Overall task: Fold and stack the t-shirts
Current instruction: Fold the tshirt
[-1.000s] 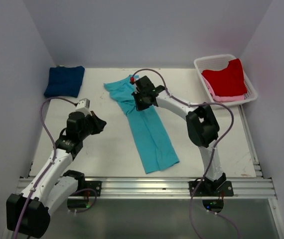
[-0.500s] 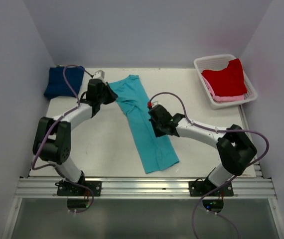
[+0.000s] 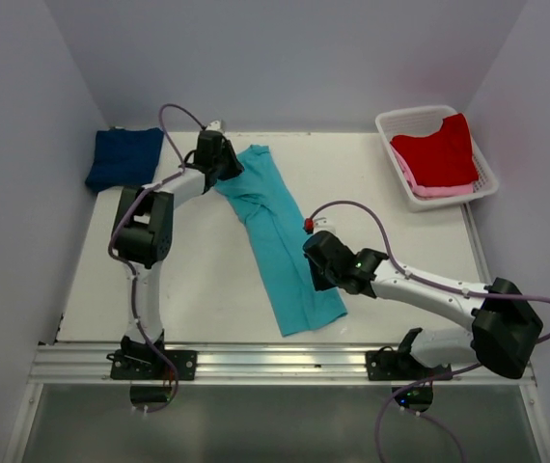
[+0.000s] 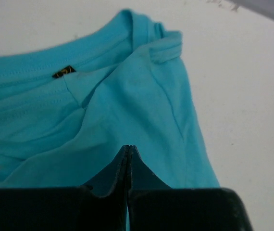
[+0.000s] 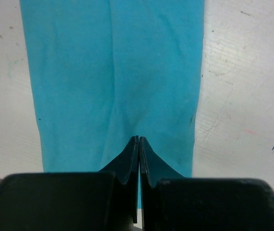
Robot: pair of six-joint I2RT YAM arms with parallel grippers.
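A turquoise t-shirt (image 3: pixel 280 241) lies folded lengthwise as a long strip across the middle of the table. My left gripper (image 3: pixel 227 166) is shut at its far collar end; in the left wrist view the closed tips (image 4: pixel 128 147) rest over the cloth (image 4: pixel 142 96) below the collar. My right gripper (image 3: pixel 314 273) is shut over the strip's near part; the right wrist view shows the closed tips (image 5: pixel 139 138) above the cloth (image 5: pixel 113 72). No cloth shows between either pair of jaws. A folded navy t-shirt (image 3: pixel 123 157) lies at the back left. A red t-shirt (image 3: pixel 436 149) lies on a pink one (image 3: pixel 420 185).
The white slotted basket (image 3: pixel 481 166) holding the red and pink shirts stands at the back right. White walls close in the table on the left, back and right. A metal rail (image 3: pixel 275 362) runs along the near edge.
My left arm swung from the near left up to the shirt's collar end. My right arm moved from the shirt's middle down toward its near part. The shirt's top is still rumpled.
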